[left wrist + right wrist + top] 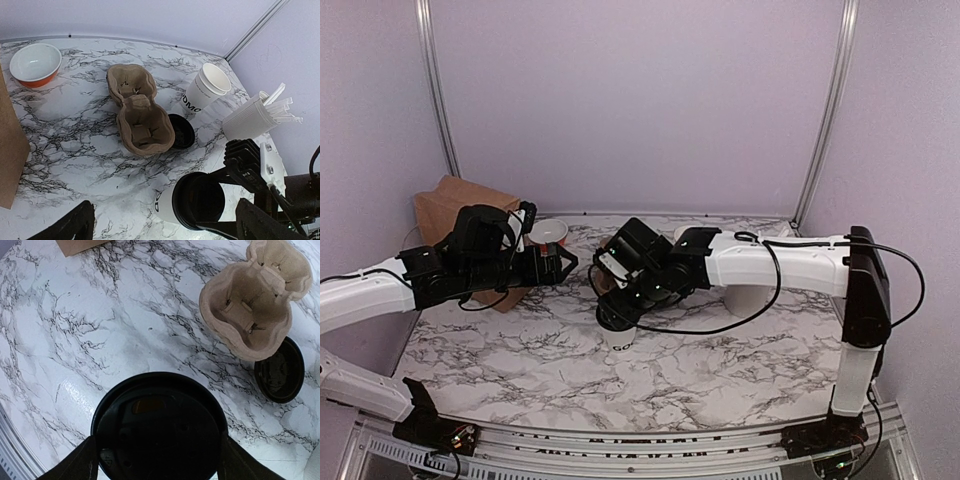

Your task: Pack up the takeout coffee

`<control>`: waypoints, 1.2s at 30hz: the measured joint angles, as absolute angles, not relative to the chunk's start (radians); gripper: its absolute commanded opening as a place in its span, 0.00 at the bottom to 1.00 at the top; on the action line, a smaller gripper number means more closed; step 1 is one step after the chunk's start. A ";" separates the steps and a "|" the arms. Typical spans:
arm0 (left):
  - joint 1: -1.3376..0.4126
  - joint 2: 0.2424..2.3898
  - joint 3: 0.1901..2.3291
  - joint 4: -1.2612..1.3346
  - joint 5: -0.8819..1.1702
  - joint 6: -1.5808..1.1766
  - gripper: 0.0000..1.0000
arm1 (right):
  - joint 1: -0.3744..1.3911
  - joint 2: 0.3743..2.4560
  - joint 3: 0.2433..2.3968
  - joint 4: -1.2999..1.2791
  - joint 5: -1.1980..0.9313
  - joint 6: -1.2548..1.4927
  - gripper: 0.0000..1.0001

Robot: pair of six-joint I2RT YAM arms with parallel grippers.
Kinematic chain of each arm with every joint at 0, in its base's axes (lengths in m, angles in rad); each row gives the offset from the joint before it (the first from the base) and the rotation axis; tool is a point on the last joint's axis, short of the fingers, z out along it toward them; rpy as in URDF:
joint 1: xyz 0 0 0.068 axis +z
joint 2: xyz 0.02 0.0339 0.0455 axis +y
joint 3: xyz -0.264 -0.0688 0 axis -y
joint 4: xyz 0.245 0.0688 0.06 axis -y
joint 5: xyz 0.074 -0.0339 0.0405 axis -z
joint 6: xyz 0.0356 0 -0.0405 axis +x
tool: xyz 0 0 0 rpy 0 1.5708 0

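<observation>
As takeout coffee (157, 425) stands upright, right end effector (156, 462) straddling it

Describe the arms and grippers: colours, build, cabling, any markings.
The left arm and right arm have white tubular links, black joint housings and black base mounts. Thin black cables loop loosely outside the links. The left gripper and right gripper are mostly black, with boxy bodies and two flat fingers each. No markings are legible.

Partial dark lettering "OMO" on the lidless white cup (201, 94)
</observation>
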State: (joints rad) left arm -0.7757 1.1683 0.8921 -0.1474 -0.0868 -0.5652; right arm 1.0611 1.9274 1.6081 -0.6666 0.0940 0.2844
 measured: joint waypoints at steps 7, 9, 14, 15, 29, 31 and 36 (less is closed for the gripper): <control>-0.776 1.169 0.892 -0.148 -0.087 -0.569 0.99 | 1.068 1.929 1.610 -0.671 0.113 0.303 0.78; -0.776 1.169 0.892 -0.148 -0.087 -0.571 0.99 | 1.069 1.933 1.616 -0.675 0.116 0.308 0.78; -0.776 1.169 0.892 -0.148 -0.087 -0.572 0.99 | 1.070 1.945 1.626 -0.683 0.126 0.314 0.78; -0.776 1.168 0.892 -0.148 -0.087 -0.572 0.99 | 1.070 1.945 1.628 -0.683 0.129 0.315 0.78; -0.776 1.168 0.892 -0.148 -0.087 -0.572 0.99 | 1.073 1.950 1.640 -0.701 0.151 0.340 0.65; -0.776 1.168 0.892 -0.148 -0.086 -0.572 0.99 | 1.074 1.946 1.639 -0.716 0.167 0.351 0.64; -0.776 1.169 0.892 -0.147 -0.084 -0.572 0.99 | 1.074 1.884 1.570 -0.737 0.209 0.382 0.63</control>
State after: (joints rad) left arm -0.7757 1.1687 0.8921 -0.1474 -0.0837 -0.5716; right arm 1.0740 1.8839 1.5696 -0.7372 0.2092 0.3824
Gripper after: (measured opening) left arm 0.993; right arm 0.714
